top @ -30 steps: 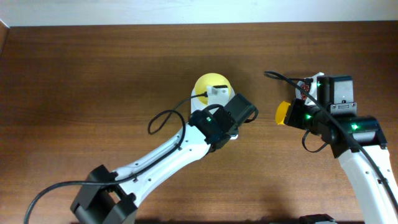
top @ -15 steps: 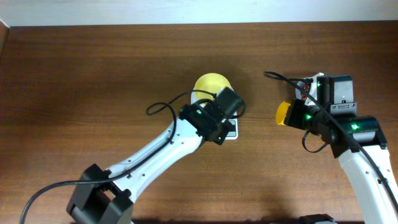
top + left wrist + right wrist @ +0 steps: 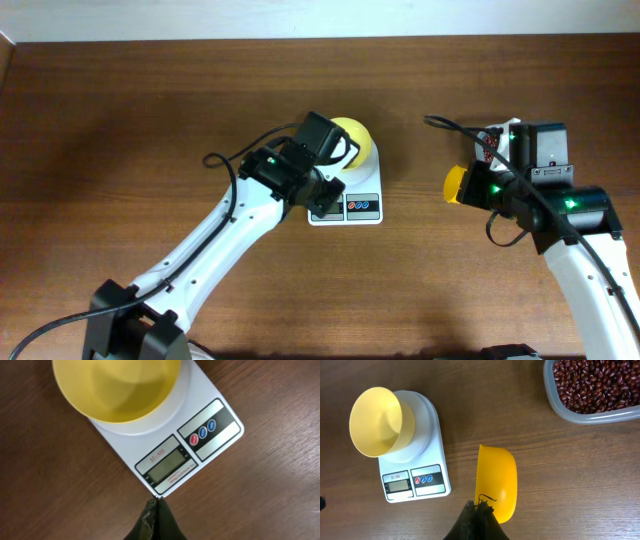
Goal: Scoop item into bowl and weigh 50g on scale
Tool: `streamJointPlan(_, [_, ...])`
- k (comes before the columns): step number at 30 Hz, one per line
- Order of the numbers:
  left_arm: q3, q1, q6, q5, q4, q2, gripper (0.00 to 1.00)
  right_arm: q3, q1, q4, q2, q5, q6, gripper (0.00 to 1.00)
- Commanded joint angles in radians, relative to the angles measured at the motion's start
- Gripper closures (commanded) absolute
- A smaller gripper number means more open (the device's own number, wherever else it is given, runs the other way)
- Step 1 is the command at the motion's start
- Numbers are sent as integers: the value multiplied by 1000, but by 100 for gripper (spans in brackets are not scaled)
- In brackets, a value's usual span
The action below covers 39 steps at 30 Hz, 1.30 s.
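The pale-yellow bowl (image 3: 354,136) stands empty on the white scale (image 3: 362,207); both also show in the left wrist view, bowl (image 3: 116,387) and scale (image 3: 175,445), and in the right wrist view, bowl (image 3: 376,421) and scale (image 3: 427,472). My left gripper (image 3: 318,200) is shut and empty, its tip (image 3: 156,502) at the scale's front corner by the display. My right gripper (image 3: 479,506) is shut on the handle of an empty bright-yellow scoop (image 3: 497,480), held above the table right of the scale (image 3: 455,183). The beans (image 3: 597,382) fill a clear container at the far right.
The clear container (image 3: 570,412) is mostly hidden under my right arm in the overhead view; a bit of beans (image 3: 487,148) shows there. Bare brown table lies between the scale and the scoop and all along the left side.
My left arm has swung a little left off the scale, uncovering its display and buttons. The right arm and scoop have not moved.
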Motion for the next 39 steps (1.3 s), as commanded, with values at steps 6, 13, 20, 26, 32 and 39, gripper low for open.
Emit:
streamJointPlan(6, [-5, 5, 27, 18, 0, -29, 1, 19, 5, -23, 2, 11, -11, 96])
streamJointPlan(13, [-5, 5, 27, 6, 7, -29, 1, 19, 5, -10, 1, 11, -36, 96])
streamJointPlan(20, [-6, 5, 27, 6, -56, -29, 1, 19, 5, -13, 1, 9, -36, 96])
streamJointPlan(26, [-6, 4, 27, 8, -41, -29, 1, 19, 5, -13, 1, 11, -36, 96])
streamJointPlan(32, [-6, 4, 27, 7, -37, -29, 1, 19, 5, -12, 1, 24, -37, 96])
streamJointPlan(39, [-6, 3, 27, 124, -45, -29, 1, 19, 5, -13, 1, 23, -37, 96])
